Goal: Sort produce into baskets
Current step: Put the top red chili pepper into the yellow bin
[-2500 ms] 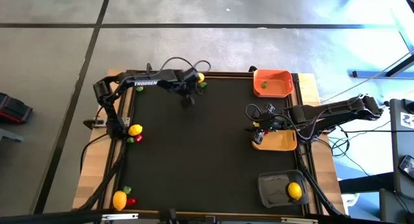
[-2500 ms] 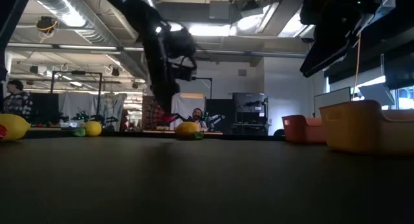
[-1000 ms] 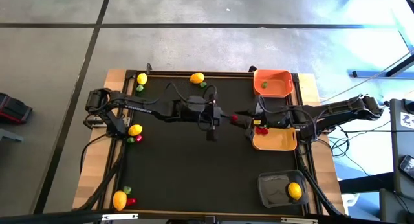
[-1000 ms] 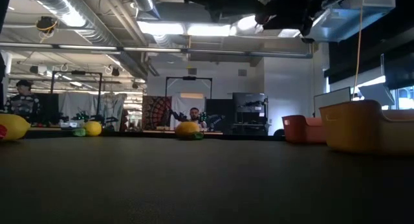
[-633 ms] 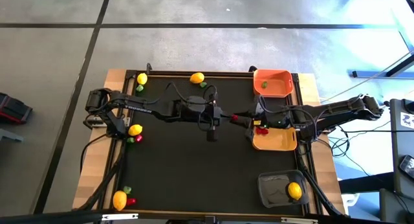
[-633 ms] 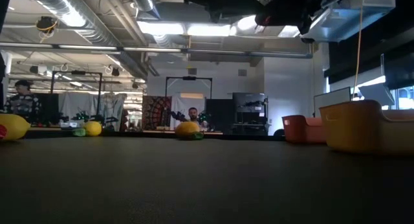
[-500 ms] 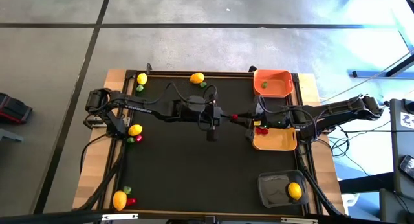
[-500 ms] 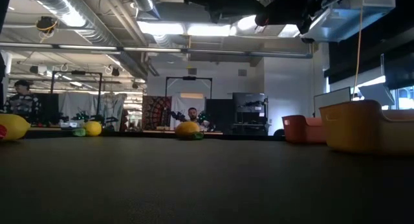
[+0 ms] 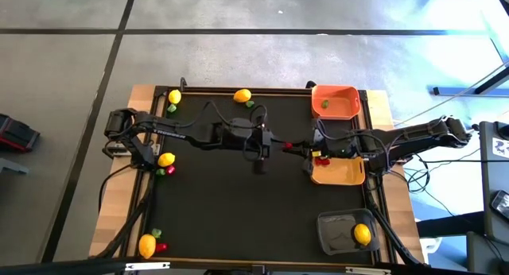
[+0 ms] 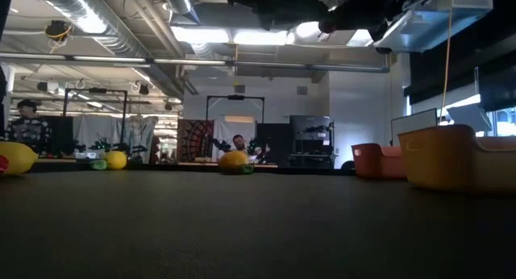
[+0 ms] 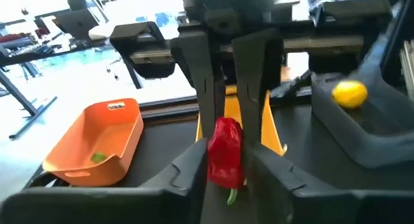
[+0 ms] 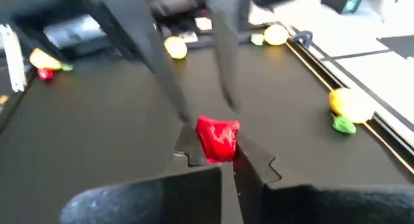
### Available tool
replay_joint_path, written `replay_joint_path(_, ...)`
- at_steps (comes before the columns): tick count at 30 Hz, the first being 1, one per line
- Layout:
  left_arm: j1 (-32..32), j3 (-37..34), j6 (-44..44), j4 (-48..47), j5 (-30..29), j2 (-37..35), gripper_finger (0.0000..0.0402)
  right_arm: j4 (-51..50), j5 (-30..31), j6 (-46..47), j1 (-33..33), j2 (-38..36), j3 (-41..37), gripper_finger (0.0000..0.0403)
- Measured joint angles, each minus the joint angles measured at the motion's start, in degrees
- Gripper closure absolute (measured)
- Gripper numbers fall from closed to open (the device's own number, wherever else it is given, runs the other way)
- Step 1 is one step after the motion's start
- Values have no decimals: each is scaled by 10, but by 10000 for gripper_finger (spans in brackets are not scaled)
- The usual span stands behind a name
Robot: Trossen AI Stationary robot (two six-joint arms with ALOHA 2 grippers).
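Two grippers are met nose to nose above the middle of the table, with a red pepper (image 11: pixel 225 153) between them. The pepper is pinched by the right gripper (image 12: pixel 220 160), whose fingers are clamped on it. The left gripper (image 11: pixel 226 175) is seen with its fingers parted on either side of the pepper. The yellow-tan basket (image 9: pixel 342 172) lies just beside the right gripper.
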Motion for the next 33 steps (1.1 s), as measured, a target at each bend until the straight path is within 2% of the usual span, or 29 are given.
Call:
replay_joint_path(4,-2,-1,2,-44,4,-26,271,-66,-3,12,0,-17,11,391)
replay_joint_path(11,-1,0,-13,-131,1,-43,263,-306,-27,89,0,-43,67,391)
replay_joint_path(22,-1,0,-19,-155,1,-40,263,-545,-71,246,0,-57,75,391)
replay_joint_path(27,-1,0,-19,-158,1,-40,263,-577,-90,296,0,-57,57,391)
replay_joint_path(33,-1,0,-19,-158,0,-40,263,-544,-119,325,0,-57,-7,391)
